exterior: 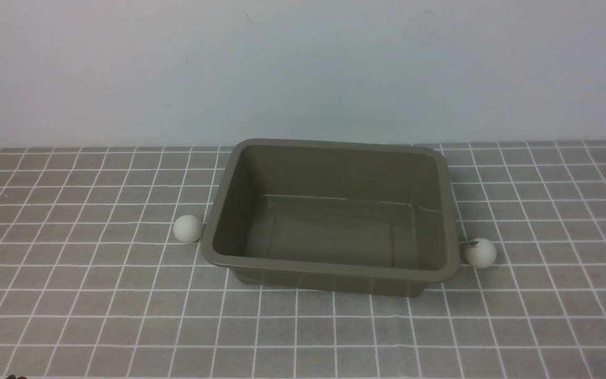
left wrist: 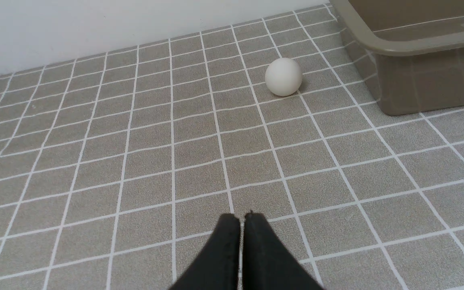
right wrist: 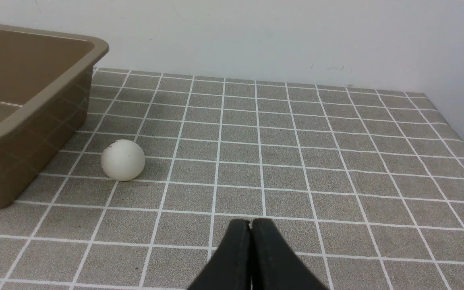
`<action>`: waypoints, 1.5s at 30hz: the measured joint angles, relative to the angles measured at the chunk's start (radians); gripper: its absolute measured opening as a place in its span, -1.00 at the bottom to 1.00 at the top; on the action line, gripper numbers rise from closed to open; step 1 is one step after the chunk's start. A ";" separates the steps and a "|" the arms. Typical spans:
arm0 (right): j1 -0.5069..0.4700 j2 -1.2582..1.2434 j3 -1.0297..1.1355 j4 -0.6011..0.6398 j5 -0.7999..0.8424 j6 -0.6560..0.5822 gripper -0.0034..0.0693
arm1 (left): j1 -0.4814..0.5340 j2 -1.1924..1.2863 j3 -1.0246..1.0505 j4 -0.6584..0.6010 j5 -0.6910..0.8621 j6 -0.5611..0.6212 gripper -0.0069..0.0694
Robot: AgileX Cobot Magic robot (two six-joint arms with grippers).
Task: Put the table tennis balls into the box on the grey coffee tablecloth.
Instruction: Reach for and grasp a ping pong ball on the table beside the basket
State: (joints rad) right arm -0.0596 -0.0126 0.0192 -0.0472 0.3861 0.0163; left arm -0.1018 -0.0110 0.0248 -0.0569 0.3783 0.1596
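The olive-brown box [exterior: 229,168] stands empty in the middle of the grey grid tablecloth [exterior: 71,305]. One white ball [exterior: 187,229] lies on the cloth a little way off the box's left side; it also shows in the left wrist view [left wrist: 283,77]. The other ball [exterior: 480,252], with a small dark logo, lies by the box's right side; it shows in the right wrist view [right wrist: 123,160]. My left gripper [left wrist: 242,217] is shut and empty, well short of its ball. My right gripper [right wrist: 251,222] is shut and empty, apart from its ball. Only a tiny dark tip of my left arm shows in the front view.
A pale wall [exterior: 303,68] rises right behind the cloth. The box's corner shows in the left wrist view [left wrist: 401,48] and in the right wrist view [right wrist: 34,108]. The cloth's right edge [right wrist: 457,133] meets the wall.
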 joint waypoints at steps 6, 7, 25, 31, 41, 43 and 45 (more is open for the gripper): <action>0.000 0.000 0.000 0.000 0.000 0.000 -0.93 | 0.000 0.000 0.000 0.000 0.000 0.000 -0.83; 0.000 0.000 0.000 0.000 0.000 0.000 -0.93 | 0.000 0.000 0.000 0.000 0.000 0.000 -0.83; 0.000 0.000 0.000 0.000 0.000 0.000 -0.93 | 0.000 0.000 0.000 0.003 -0.001 0.000 -0.83; 0.000 0.000 0.000 0.000 0.000 0.000 -0.93 | 0.000 0.000 0.003 -0.109 -0.086 -0.083 -0.83; 0.000 0.000 0.000 -0.025 -0.001 0.000 -0.93 | 0.000 0.000 0.003 -0.576 -0.527 -0.217 -0.83; 0.000 0.000 0.000 -0.053 -0.002 0.000 -0.93 | 0.000 0.000 -0.001 -0.640 -0.629 -0.221 -0.83; 0.000 0.000 0.004 -0.058 -0.027 0.002 -0.93 | 0.000 0.000 -0.039 -0.672 -0.665 -0.222 -0.83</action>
State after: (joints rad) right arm -0.0596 -0.0126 0.0227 -0.1056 0.3589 0.0188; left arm -0.1018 -0.0110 -0.0141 -0.7290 -0.2871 -0.0622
